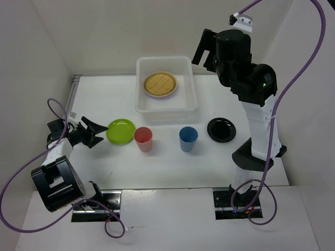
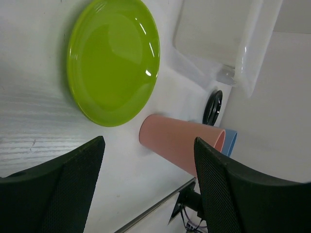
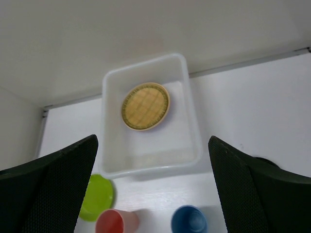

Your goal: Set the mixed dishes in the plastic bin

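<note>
A white table (image 1: 167,170) carries everything. Toward its far edge, about centre, stands the translucent plastic bin (image 1: 166,110). Nearer, a row runs left to right: a lime green plate (image 1: 121,130), an upright coral-red cup (image 1: 143,139) just beside it, an upright blue cup (image 1: 188,138), and a glossy black plate (image 1: 221,129).

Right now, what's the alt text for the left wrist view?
A lime green plate lies flat on the table just ahead of the left gripper, jaws open and empty. Past it: a coral cup, a blue cup edge, the bin corner.
</note>
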`<state>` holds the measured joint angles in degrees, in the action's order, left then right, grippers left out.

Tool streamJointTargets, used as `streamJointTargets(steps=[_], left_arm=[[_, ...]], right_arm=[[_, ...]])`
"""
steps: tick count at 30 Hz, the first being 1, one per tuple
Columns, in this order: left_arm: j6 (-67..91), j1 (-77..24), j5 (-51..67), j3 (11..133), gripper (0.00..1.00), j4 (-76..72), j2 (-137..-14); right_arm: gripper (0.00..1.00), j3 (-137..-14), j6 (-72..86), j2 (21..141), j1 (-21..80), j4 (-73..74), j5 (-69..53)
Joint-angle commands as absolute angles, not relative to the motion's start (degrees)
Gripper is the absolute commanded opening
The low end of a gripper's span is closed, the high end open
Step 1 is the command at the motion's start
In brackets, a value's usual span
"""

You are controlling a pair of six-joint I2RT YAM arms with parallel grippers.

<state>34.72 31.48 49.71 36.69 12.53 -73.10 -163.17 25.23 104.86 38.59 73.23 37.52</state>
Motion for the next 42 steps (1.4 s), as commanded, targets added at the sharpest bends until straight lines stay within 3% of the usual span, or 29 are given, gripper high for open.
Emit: streamJointTargets(steps=[1, 4, 7, 8, 11, 14, 32, 42], left_arm=[[32.1, 31.6, 49.3, 37.6, 0.81, 12.8, -73.4], [32.1, 31.6, 45.4, 37.6, 0.81, 13.4, -76.5], [32.1, 31.6, 43.4, 38.8, 0.79, 14.0, -79.7], [32.1, 31.6, 43.4, 38.8, 0.78, 14.0, -81.1], [31.6, 31.6, 41.7, 40.0, 0.77, 14.0, -82.3], [31.6, 29.7, 38.2, 41.4, 0.76, 14.0, -82.3], [41.1, 16.8, 28.2, 39.6, 0.6, 0.3, -93.2], [44.1, 15.7, 27.9, 37.6, 0.19, -4.2, -95.2]], right_arm=[[0.98, -157.8, 26.2, 97.0, 38.6, 74.5, 42.7], [0.98, -150.1, 26.8, 91.9, 38.6, 73.5, 44.6], [0.98, -136.4, 26.8, 84.0, 38.6, 64.5, 44.6], [0.98, -126.1, 25.4, 80.9, 38.6, 60.6, 43.7], [0.98, -107.8, 23.2, 68.2, 32.5, 44.4, 32.9], [0.98, -101.5, 23.2, 64.2, 24.6, 39.9, 19.8], [0.98, -93.8, 20.0, 65.1, 18.7, 36.7, 13.4], [0.98, -94.9, 19.4, 64.6, 18.7, 38.2, 15.2]])
